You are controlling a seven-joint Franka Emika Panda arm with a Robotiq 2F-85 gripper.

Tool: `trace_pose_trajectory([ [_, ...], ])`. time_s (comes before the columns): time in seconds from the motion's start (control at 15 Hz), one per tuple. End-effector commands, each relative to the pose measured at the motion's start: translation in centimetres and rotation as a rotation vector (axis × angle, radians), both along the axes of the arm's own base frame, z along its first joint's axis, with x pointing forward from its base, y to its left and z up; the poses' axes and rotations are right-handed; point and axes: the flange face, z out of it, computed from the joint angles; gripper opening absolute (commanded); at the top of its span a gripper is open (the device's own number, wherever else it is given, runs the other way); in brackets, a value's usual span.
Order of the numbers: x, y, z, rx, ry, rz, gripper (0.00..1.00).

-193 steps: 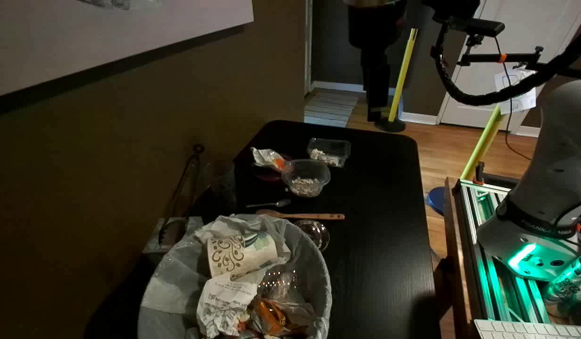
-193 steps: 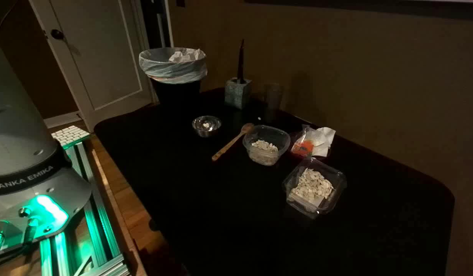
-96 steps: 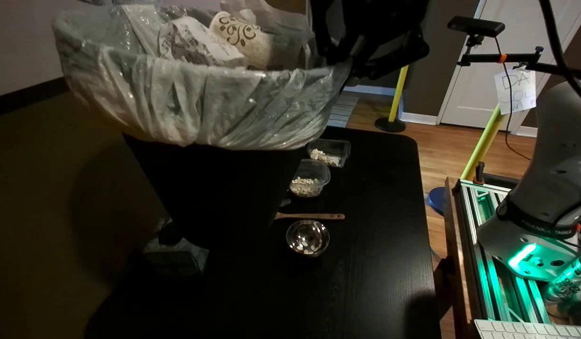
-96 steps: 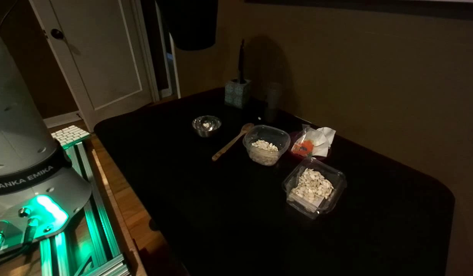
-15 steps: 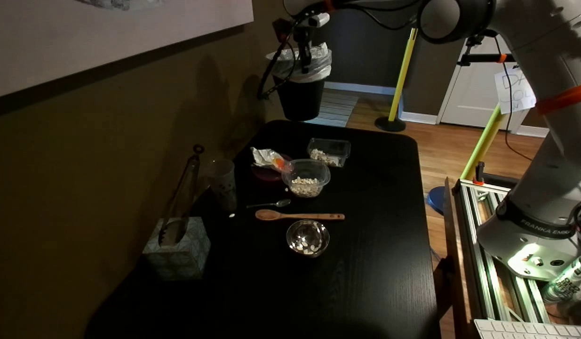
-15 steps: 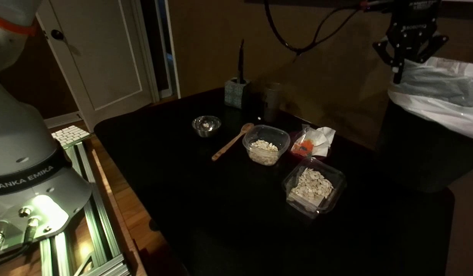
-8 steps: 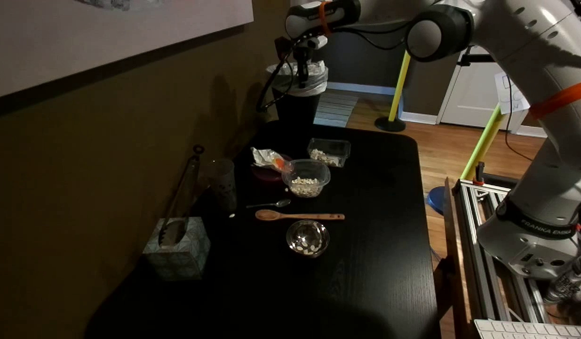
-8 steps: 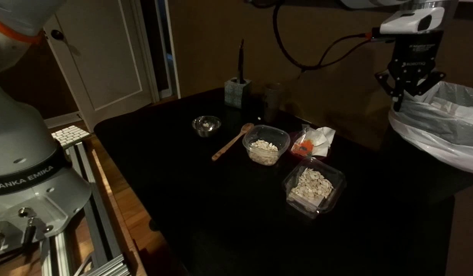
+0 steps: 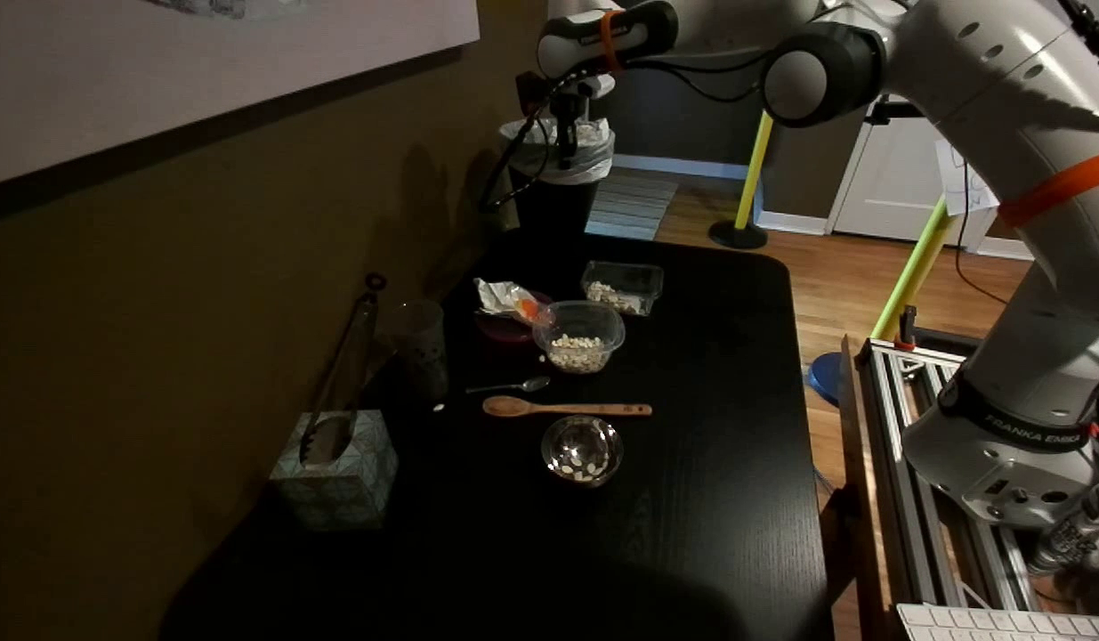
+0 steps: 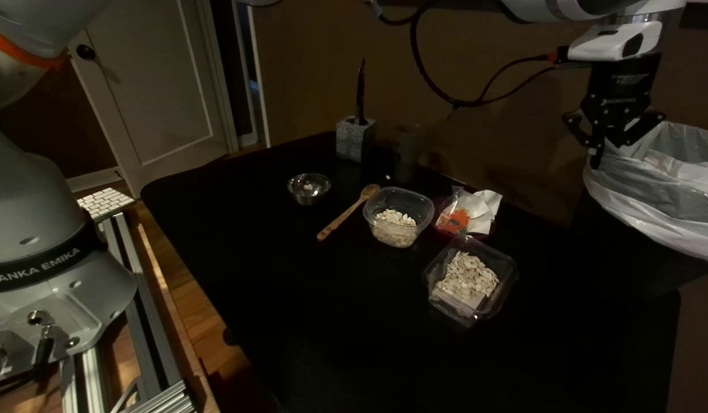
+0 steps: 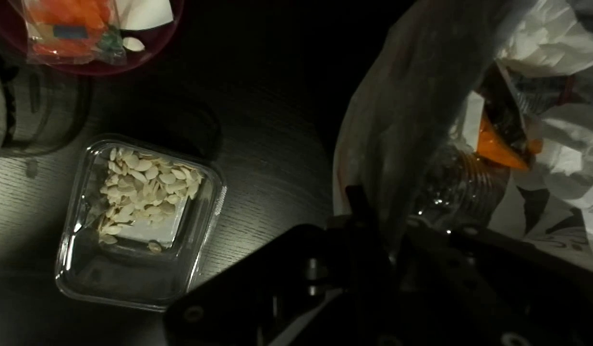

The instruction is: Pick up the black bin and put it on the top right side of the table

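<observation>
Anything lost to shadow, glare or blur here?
In an exterior view, the black bin nearly merges with the dark table below its liner; in an exterior view, shadows mark the wall; in the wrist view, the clear tray glints, the near liner blurs.

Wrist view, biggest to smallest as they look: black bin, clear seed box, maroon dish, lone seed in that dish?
1. Black bin, cut off by the frame
2. Clear seed box
3. Maroon dish, also cut off; visible part only
4. Lone seed
</observation>
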Motion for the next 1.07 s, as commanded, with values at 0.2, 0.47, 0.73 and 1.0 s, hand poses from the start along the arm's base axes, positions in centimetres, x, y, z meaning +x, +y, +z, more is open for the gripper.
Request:
trace_pose_trajectory([
  [0.2, 1.6, -0.6, -1.6, -0.101, -0.077, 0.012, 0.01],
  [0.47, 1.7, -0.7, -2.8, -0.141, -0.04, 0.011, 0.01],
  [0.73, 1.8, -0.6, -3.4, -0.148, -0.029, 0.031, 0.01],
  [1.0, 2.2, -0.4, -3.7, -0.11, -0.046, 0.051, 0.01],
])
